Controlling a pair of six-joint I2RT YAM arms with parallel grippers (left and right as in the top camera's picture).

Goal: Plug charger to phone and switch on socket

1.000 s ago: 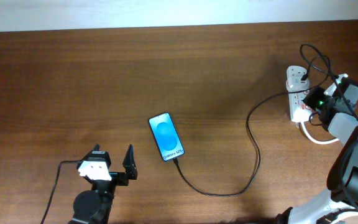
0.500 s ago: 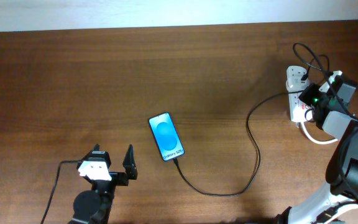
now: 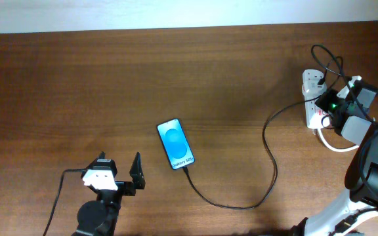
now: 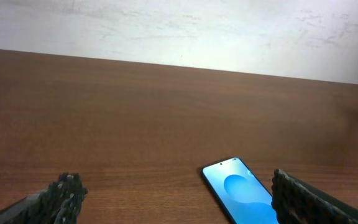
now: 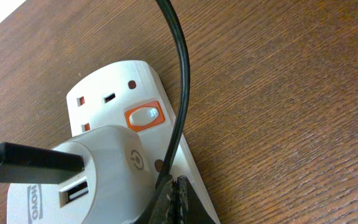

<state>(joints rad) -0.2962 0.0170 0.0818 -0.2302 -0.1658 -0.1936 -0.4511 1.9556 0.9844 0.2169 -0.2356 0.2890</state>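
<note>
The phone (image 3: 176, 144) lies face up mid-table, its blue screen lit, and also shows in the left wrist view (image 4: 241, 194). The charger's black cable (image 3: 270, 164) runs from the phone's near end in a loop to the white plug adapter (image 5: 86, 177) seated in the socket (image 3: 312, 81). The socket's orange switch (image 5: 145, 116) is beside the adapter. My right gripper (image 5: 174, 200) is shut, its tips resting on the socket (image 5: 114, 84) next to the adapter, with the cable (image 5: 180, 93) running just beside them. My left gripper (image 3: 119, 164) is open and empty, left of the phone.
A thick white cord (image 3: 336, 145) curls off the socket at the right edge. The table's back edge meets a white wall (image 4: 179, 25). A second black cable (image 3: 56, 196) trails by the left arm.
The right gripper has shifted slightly down and left at the socket, and the black cable loops near it have moved a little. The left arm and the phone have not moved.
</note>
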